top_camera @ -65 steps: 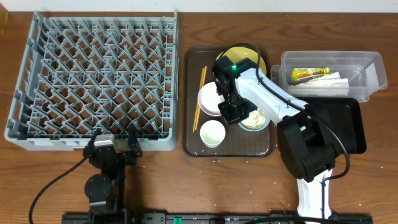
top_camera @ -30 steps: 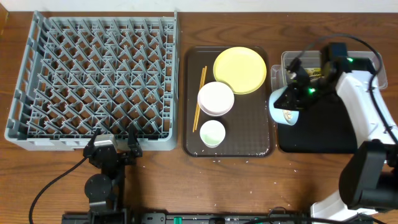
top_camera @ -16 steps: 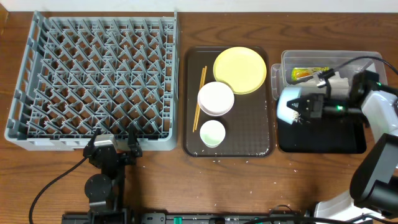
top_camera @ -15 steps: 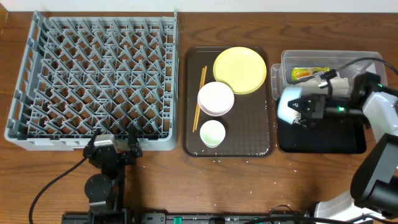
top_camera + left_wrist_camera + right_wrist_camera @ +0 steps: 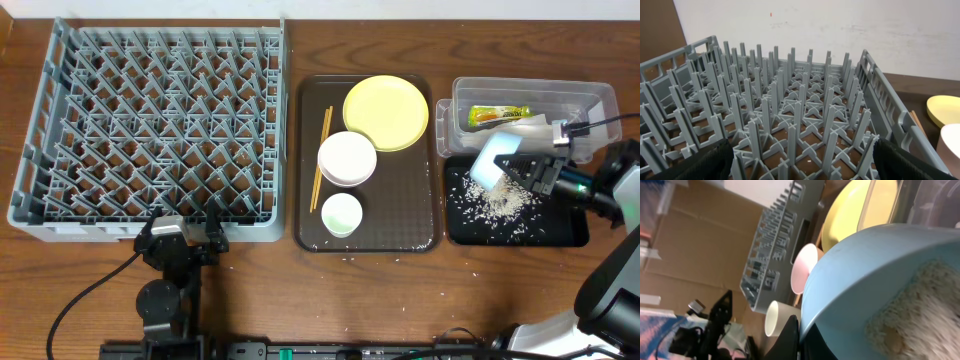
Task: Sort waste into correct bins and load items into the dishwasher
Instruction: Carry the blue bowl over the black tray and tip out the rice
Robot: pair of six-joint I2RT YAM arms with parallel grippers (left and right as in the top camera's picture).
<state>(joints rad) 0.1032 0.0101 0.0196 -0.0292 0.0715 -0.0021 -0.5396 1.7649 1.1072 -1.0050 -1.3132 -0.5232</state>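
Observation:
My right gripper [image 5: 525, 170] is shut on the rim of the light-blue bowl [image 5: 492, 160] and holds it tipped over the black tray [image 5: 570, 230]. Rice scraps [image 5: 495, 200] lie scattered on that tray; some still cling inside the bowl [image 5: 910, 310]. The clear tub [image 5: 590, 100] behind holds the yellow-green sachet [image 5: 498, 115] and a white napkin [image 5: 535, 130]. The yellow plate [image 5: 386, 112], white bowl [image 5: 347, 158], small white cup [image 5: 341, 213] and chopsticks [image 5: 320, 158] rest on the brown tray [image 5: 400, 220]. My left gripper [image 5: 800, 160] is open at the near edge of the grey dish rack [image 5: 150, 130].
A few rice grains lie on the wooden table in front of the brown tray [image 5: 350, 258]. The right arm's cable hangs over the clear tub. The rack's upright pegs [image 5: 790, 110] fill the left wrist view.
The right gripper carried the light-blue bowl from the brown tray to the black tray and tipped it. Rice has spilled out onto the black tray. The left arm has not moved.

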